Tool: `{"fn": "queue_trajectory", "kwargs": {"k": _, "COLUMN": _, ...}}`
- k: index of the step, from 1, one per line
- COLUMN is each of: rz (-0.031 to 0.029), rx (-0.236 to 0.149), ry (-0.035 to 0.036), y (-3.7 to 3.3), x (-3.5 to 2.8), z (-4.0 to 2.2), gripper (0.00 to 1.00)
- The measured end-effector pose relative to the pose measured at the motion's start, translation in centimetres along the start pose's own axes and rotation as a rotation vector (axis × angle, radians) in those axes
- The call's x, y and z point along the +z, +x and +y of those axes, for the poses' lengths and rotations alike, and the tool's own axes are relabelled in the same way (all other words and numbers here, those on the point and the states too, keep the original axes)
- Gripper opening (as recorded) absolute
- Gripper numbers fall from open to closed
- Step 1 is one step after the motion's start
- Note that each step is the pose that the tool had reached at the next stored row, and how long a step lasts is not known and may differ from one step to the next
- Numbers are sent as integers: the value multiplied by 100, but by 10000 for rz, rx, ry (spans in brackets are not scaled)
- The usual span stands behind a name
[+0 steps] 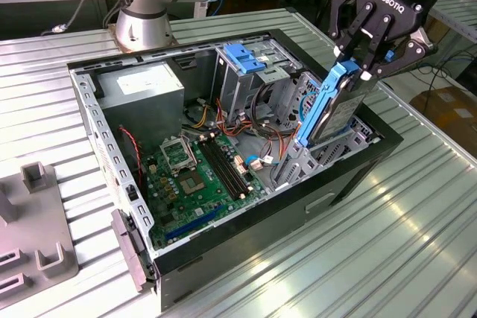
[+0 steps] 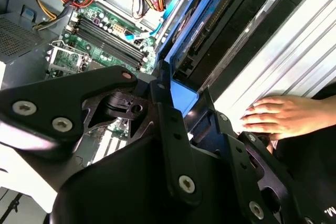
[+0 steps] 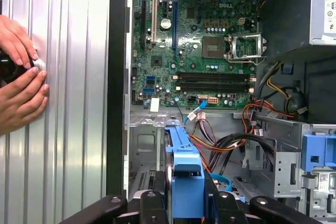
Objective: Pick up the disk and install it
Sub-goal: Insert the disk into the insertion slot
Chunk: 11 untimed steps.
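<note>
My gripper [image 1: 358, 61] is shut on the upper end of the disk [image 1: 341, 113], a grey drive with blue carrier rails. The disk stands on edge, tilted, with its lower end inside the metal drive bay [image 1: 298, 165] at the open computer case's [image 1: 246, 247] side toward the exterior view's right. In the second wrist view the disk [image 2: 210, 19] runs away from the black fingers [image 2: 167, 111] down into the bay. In the first wrist view its blue carrier [image 3: 184, 163] sits between the fingers [image 3: 157, 198], above the bay floor.
A blue latch [image 1: 242, 57] tops the tall metal cage beside the bay. The motherboard [image 1: 197, 173], cables [image 3: 231, 145] and power supply [image 1: 141, 87] fill the case. A person's hands [image 3: 18, 77] rest on the ribbed table beside the case. A grey fixture [image 1: 37, 240] lies at the exterior view's left.
</note>
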State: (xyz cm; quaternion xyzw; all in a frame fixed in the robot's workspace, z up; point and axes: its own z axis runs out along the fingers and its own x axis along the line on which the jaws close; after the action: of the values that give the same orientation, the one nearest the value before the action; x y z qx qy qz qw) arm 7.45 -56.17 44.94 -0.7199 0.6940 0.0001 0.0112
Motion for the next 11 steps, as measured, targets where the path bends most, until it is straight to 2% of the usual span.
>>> {"fn": "queue_trajectory", "kwargs": {"k": 3, "rz": 1, "rx": 1, "ry": -12, "y": 1, "x": 47, "z": -1, "gripper": 36}}
{"fn": "queue_trajectory", "kwargs": {"k": 11, "rz": -2, "rx": -1, "ry": -12, "y": 1, "x": 57, "z": -2, "gripper": 36}}
